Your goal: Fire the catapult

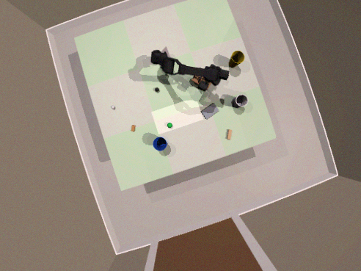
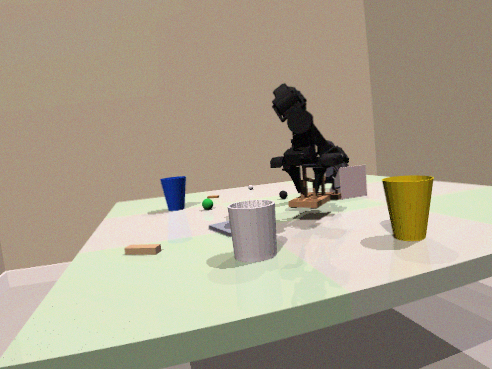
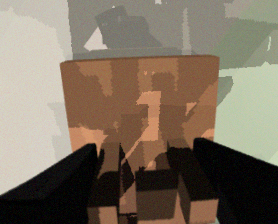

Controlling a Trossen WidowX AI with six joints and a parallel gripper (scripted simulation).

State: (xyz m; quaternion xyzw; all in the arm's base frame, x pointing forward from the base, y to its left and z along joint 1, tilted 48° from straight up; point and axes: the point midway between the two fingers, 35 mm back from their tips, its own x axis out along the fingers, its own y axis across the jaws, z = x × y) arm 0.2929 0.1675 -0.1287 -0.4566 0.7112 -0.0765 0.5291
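The wooden catapult [image 1: 196, 81] [image 2: 306, 203] [image 3: 90, 110] is between the fingers of my gripper [image 2: 309, 189] [image 3: 145, 149], which is shut on its upright frame. Its base hangs a little above the table, with a shadow below it in the exterior view. The arm hides part of it from above. The white mug [image 1: 241, 100] [image 2: 253, 232] stands upright, apart from the catapult. A green ball [image 1: 169, 125] [image 2: 207, 204], a black ball [image 1: 157, 89] [image 2: 283, 194] and a tiny white ball [image 1: 113, 107] [image 2: 250, 187] lie on the table. I see no ball on the catapult.
A yellow cup [image 1: 237, 57] [image 2: 409, 210] and a blue cup [image 1: 160, 144] [image 2: 173, 193] stand upright. A grey slab [image 1: 210, 111] [image 2: 220, 228] lies near the white mug. Two small wooden blocks lie farther out. A pinkish panel [image 2: 353, 181] stands by the arm's base.
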